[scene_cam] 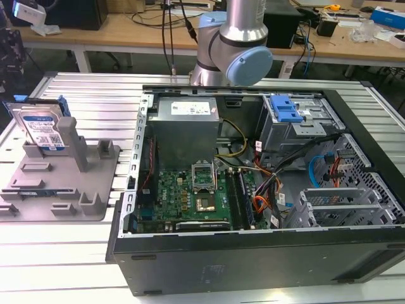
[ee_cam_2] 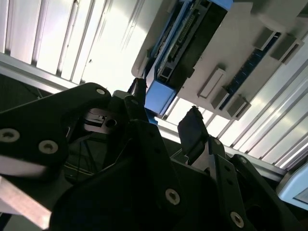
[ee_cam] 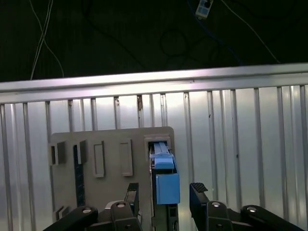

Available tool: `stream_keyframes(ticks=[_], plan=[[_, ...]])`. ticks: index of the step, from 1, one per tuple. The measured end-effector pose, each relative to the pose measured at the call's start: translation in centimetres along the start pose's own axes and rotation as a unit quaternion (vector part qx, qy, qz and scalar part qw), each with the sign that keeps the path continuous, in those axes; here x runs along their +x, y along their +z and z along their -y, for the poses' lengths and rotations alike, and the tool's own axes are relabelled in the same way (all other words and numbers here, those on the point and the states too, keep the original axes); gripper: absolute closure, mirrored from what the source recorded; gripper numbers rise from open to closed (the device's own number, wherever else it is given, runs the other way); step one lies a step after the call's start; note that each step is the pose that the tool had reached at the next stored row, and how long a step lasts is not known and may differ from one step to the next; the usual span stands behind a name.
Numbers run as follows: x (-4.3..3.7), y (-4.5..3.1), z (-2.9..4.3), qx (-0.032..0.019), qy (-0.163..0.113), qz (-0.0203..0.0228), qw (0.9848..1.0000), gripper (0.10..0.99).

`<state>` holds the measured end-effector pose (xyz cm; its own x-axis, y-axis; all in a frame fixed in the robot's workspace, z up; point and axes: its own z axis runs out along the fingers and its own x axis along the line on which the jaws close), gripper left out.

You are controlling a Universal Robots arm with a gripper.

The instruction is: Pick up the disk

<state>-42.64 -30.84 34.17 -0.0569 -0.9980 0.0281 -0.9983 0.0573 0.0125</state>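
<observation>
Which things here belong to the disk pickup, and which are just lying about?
Job in hand:
silver-metal disk with blue side rails, standing upright in the grey plastic fixture
black gripper, open, lined up over the disk's blue end

Lying about:
open black computer case
green motherboard
blue-latched drive cage

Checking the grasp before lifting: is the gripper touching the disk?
Apart: the first wrist view shows gaps between the disk and the open gripper on both sides.
</observation>
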Motion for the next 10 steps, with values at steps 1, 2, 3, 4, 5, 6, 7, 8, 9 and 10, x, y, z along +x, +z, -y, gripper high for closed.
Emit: stream_keyframes(ticks=[1,2,3,4,5,6,7,8,9,10], plan=[[0.00,0.13,0.00,-0.0004,-0.002,-0.0003,1.0000,0.545],[0.00,0.26,0.01,-0.0008,-0.003,-0.0007,1.0000,0.545],[-0.01,0.42,0.02,-0.0008,-0.006,-0.0008,1.0000,0.545],[-0.01,0.60,0.02,-0.0008,-0.008,-0.0008,1.0000,0.545],[-0.04,0.73,0.03,-0.0008,-0.009,-0.0009,1.0000,0.545],[-0.04,0.75,0.02,-0.0009,-0.010,-0.0009,1.0000,0.545],[-0.05,0.79,0.02,-0.0007,-0.010,-0.0009,1.0000,0.545],[-0.05,0.83,0.03,-0.0006,-0.010,-0.0008,0.9999,0.545],[-0.05,0.92,0.03,-0.0006,-0.010,-0.0009,0.9999,0.545],[-0.05,1.03,0.03,-0.0006,-0.011,-0.0009,0.9999,0.545]])
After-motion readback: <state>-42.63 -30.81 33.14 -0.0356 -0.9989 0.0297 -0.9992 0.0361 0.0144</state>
